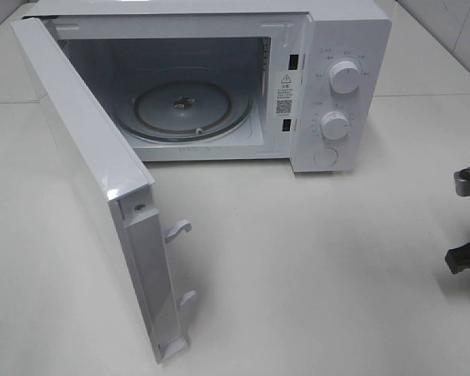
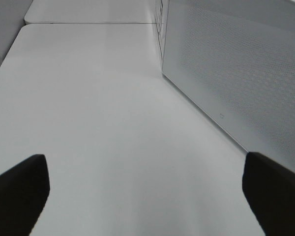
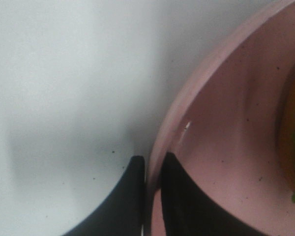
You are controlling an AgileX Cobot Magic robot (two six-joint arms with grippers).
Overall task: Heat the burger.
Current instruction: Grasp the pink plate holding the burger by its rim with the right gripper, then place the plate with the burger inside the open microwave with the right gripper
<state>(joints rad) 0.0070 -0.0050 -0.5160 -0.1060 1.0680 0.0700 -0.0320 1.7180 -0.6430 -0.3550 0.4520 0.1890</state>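
Observation:
Only a sliver of the burger (image 3: 294,123) shows at the edge of the right wrist view: orange-brown with a bit of green lettuce. It sits on a round pink plate (image 3: 221,132). My right gripper (image 3: 152,174) is shut on the plate's rim, one black finger outside it and one inside. In the exterior high view only dark parts of the right arm (image 1: 468,235) show at the right edge; burger and plate are out of that view. My left gripper (image 2: 147,196) is open and holds nothing, low over the table beside the microwave's door (image 2: 236,73).
A white microwave (image 1: 337,86) stands at the back of the table. Its door (image 1: 102,188) is swung wide open toward the front left. The glass turntable (image 1: 192,110) lies bare inside. Two knobs sit on its right panel. The table (image 1: 313,266) is white.

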